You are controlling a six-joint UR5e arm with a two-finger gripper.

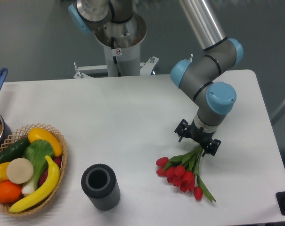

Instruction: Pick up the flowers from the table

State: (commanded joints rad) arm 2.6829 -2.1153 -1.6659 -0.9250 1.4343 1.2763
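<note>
We found the flowers (182,175) lying near the surface's (133,122) front right corner, the gripper (197,142) poised over their stem ends, presumably for a grasp, and its jaws stood apart.

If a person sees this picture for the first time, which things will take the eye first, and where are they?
First the bunch of red tulip buds with green stems, lying near the right front of the white table, with the black two-finger gripper right over the stem ends. Next, the woven basket of colourful fruit and vegetables at the left front, and the dark ribbed cylinder beside it.
</note>
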